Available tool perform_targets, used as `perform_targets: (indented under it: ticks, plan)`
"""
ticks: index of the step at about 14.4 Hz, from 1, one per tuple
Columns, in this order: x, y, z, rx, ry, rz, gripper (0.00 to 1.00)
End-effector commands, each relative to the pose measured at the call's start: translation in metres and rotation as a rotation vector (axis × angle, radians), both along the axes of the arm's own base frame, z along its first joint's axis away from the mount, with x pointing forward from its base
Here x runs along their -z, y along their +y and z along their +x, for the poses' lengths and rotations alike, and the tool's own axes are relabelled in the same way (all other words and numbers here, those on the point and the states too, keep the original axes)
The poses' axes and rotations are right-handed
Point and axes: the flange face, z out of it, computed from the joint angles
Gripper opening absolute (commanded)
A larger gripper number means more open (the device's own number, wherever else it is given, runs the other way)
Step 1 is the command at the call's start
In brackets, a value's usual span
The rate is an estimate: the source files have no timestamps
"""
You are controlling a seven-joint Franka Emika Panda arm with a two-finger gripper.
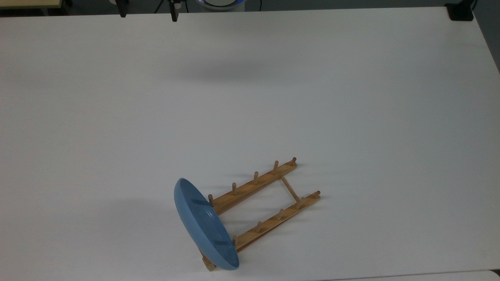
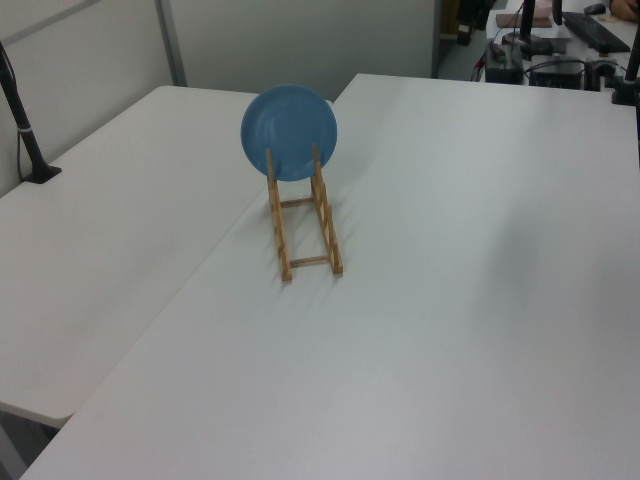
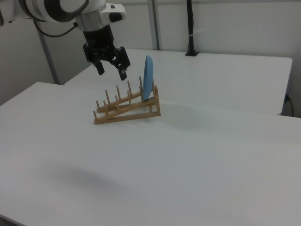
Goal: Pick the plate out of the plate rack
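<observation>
The light-blue plate [image 1: 204,226] stands on edge at one end of the wooden plate rack [image 1: 265,207], leaning between the last pegs. In the left view the plate [image 2: 289,132] faces the camera at the far end of the plate rack [image 2: 305,225]. Seen from the right view, the plate [image 3: 148,77] stands at the right end of the plate rack [image 3: 126,108]. My gripper [image 3: 112,70] hangs in that view with its fingers spread open and nothing between them; it appears up and to the left of the plate and apart from it.
The white table [image 1: 351,97] stretches wide around the rack. A second white table [image 2: 110,220] adjoins it on the left view's left. Black camera posts [image 2: 25,130] stand at the table edges, and a desk with equipment [image 2: 560,45] sits at the left view's top right.
</observation>
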Motion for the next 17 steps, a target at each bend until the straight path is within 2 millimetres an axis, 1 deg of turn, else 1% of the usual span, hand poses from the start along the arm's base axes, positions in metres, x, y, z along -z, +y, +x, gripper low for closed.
perform_targets:
  ticks: [1, 13, 17]
  plan:
    - [0.0008, 0.0044, -0.0070, -0.025, 0.004, 0.020, 1.00]
    - [-0.0001, 0.0056, -0.0067, -0.019, 0.001, 0.023, 1.00]
    - [0.0025, 0.0049, -0.0060, -0.049, 0.008, 0.014, 1.00]
